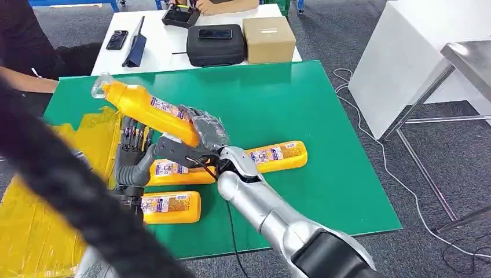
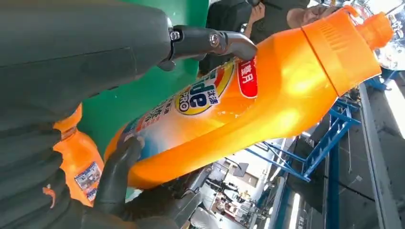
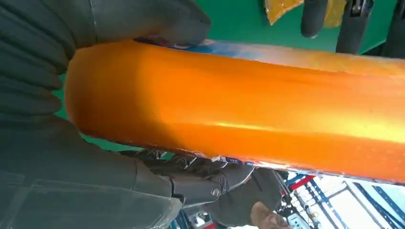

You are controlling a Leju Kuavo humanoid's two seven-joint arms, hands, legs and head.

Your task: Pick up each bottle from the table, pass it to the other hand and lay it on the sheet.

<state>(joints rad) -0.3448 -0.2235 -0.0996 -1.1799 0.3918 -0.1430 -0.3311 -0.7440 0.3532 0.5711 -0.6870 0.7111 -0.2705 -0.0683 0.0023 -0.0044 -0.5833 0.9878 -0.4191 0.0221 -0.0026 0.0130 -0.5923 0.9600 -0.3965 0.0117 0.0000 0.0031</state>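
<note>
From the head view, the right hand (image 1: 200, 139) grips the base end of an orange plastic detergent bottle with a printed label (image 1: 145, 107), lifted above the green table mat (image 1: 324, 116). The bottle's long axis slants up and away toward the robot's left, cap end highest. The left hand (image 1: 132, 152) sits just below and beside the bottle's middle, fingers spread and raised toward it, so the left hand is the nearer receiver. Three more orange bottles lie flat on the mat: one under the hands (image 1: 173, 172), one nearest the robot (image 1: 171, 207), one to the right (image 1: 278, 155). The crinkled yellow sheet (image 1: 35, 231) lies to the left, partly hidden by a blurred dark cable.

In the left wrist view, the bottle's ribbed orange cap (image 2: 341, 50) points away from the hand; dark fingers (image 2: 117, 171) touch the lower body, but whether they clamp it I cannot tell.

In the right wrist view, the fingers (image 3: 143, 21) wrap the bottle's base; its cap end is cut off.
</note>
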